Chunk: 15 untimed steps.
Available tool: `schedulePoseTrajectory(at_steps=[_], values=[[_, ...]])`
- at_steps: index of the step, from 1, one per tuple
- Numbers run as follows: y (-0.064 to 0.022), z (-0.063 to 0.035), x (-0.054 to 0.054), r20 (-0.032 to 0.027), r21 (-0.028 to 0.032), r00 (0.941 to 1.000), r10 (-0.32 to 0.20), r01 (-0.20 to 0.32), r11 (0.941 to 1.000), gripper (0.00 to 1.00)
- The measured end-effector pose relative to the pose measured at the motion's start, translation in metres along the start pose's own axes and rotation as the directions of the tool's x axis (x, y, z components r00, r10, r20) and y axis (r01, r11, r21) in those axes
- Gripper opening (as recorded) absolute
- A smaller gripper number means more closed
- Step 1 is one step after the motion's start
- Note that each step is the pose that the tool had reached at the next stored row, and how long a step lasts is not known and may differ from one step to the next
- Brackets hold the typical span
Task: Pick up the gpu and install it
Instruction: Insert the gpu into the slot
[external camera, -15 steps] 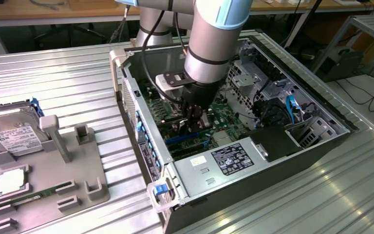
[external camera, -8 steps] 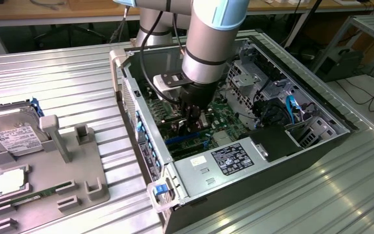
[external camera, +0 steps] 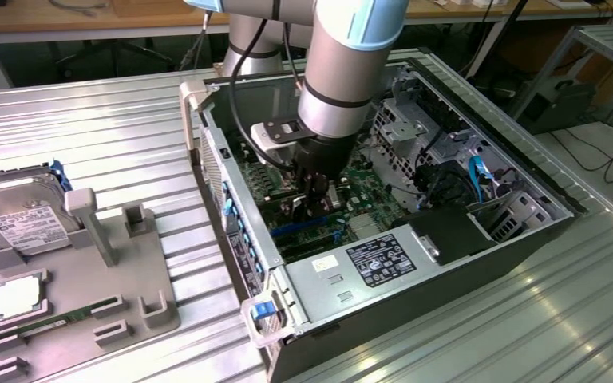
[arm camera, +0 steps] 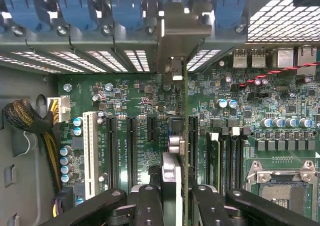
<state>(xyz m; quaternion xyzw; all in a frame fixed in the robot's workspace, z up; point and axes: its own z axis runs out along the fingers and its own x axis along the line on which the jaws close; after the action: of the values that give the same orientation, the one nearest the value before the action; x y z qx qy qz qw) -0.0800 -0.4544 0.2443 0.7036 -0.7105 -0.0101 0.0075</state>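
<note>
The gripper (external camera: 315, 199) reaches down into the open computer case (external camera: 445, 263), near the middle of the motherboard (arm camera: 125, 101). Its claw is closed partway on the gpu (arm camera: 171, 172), a dark finger (arm camera: 150, 206) on each side of the card. In the wrist view the gpu stands edge-on to the board among the long expansion slots, its metal end bracket (arm camera: 175, 36) up at the case's rear wall. The fan face is turned out of sight. Whether the card sits in a slot cannot be told. In the exterior view the arm (external camera: 338, 72) covers the card. A hard drive (external camera: 25, 227) rests at the table's (external camera: 104, 144) edge on the exterior view's left.
</note>
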Motion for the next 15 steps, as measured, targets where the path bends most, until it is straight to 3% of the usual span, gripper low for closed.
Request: schedulePoseTrajectory(at_steps=[2, 5, 15], values=[[-0.0007, 0.0001, -0.0001, 0.0001, -0.0075, 1.0000, 0.000, 0.000, 1.0000, 0.28], [-0.0032, 0.0001, -0.0001, -0.0002, -0.0255, 1.0000, 0.000, 0.000, 0.9997, 0.28], [-0.0035, 0.0049, 0.0000, 0.0009, -0.0276, 1.0000, 0.000, 0.000, 0.9996, 0.28]])
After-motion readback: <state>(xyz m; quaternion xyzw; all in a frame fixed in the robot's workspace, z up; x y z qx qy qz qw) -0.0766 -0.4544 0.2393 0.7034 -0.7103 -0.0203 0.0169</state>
